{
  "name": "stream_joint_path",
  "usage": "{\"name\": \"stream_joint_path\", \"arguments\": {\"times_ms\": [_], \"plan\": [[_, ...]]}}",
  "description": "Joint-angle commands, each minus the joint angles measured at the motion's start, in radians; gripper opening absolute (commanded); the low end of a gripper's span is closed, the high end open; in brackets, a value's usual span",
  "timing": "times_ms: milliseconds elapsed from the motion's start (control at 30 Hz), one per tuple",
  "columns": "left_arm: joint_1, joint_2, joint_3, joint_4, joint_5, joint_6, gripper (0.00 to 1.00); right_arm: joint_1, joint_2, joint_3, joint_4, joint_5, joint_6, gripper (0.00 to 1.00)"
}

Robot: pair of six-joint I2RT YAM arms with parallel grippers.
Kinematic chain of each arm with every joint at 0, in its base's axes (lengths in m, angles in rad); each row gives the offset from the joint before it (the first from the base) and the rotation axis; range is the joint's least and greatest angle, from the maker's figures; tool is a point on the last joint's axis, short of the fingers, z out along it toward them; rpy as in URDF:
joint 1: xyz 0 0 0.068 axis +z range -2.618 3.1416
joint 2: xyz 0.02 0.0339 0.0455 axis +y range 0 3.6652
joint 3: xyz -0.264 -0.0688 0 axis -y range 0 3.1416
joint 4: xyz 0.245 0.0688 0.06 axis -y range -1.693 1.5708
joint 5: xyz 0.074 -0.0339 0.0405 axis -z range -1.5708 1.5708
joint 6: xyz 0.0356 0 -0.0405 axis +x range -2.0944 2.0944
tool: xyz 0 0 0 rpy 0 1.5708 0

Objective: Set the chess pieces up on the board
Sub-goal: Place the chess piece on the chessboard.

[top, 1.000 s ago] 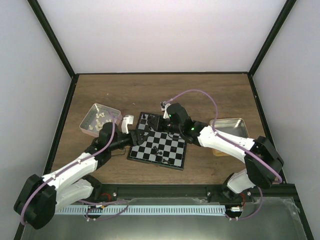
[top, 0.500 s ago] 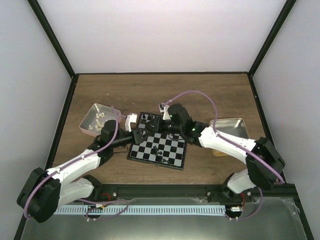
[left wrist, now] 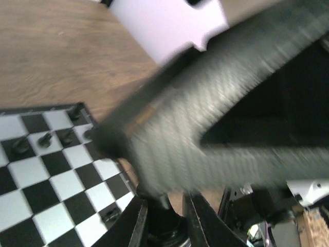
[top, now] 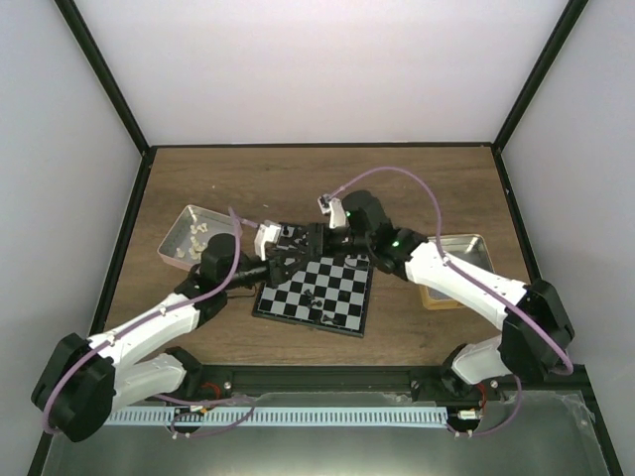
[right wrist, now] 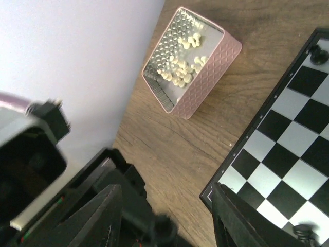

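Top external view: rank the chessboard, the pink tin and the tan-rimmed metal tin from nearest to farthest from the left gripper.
1. chessboard: right below the left gripper, which is over the board's far-left corner.
2. pink tin: off to the gripper's left, on the table's left side.
3. tan-rimmed metal tin: across the board, on the right side, clearly farthest.

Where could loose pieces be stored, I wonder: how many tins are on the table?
2. A pink tin holding cream-white pieces sits left of the board; a tan-rimmed metal tin sits right of it. None seem hidden.
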Motion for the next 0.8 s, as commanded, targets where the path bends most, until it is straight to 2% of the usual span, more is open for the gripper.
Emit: {"name": "stream_joint_path", "arguments": {"times_ms": [0, 133, 233, 400, 500, 633, 767], "plan": [[-0.062, -0.004, 0.06, 0.012, 0.051, 0.225, 0.04, -0.075, -0.059, 0.106, -0.192, -0.134, -0.131, 0.5], [-0.087, 0.019, 0.08, 0.003, 0.105, 0.404, 0.04, -0.113, -0.088, 0.197, -0.361, -0.162, -0.232, 0.51], [-0.091, 0.016, 0.086, 0.022, 0.105, 0.481, 0.04, -0.118, -0.124, 0.233, -0.448, -0.184, -0.302, 0.51], [-0.092, 0.019, 0.138, -0.039, 0.178, 0.586, 0.04, -0.118, -0.183, 0.224, -0.521, -0.251, -0.424, 0.59], [-0.098, 0.01, 0.159, -0.057, 0.202, 0.595, 0.04, -0.119, -0.183, 0.231, -0.552, -0.258, -0.467, 0.6], [-0.101, 0.005, 0.174, -0.078, 0.221, 0.603, 0.04, -0.118, -0.163, 0.249, -0.564, -0.283, -0.478, 0.57], [-0.102, 0.004, 0.187, -0.103, 0.223, 0.612, 0.04, -0.119, -0.139, 0.264, -0.582, -0.295, -0.498, 0.47]]}}
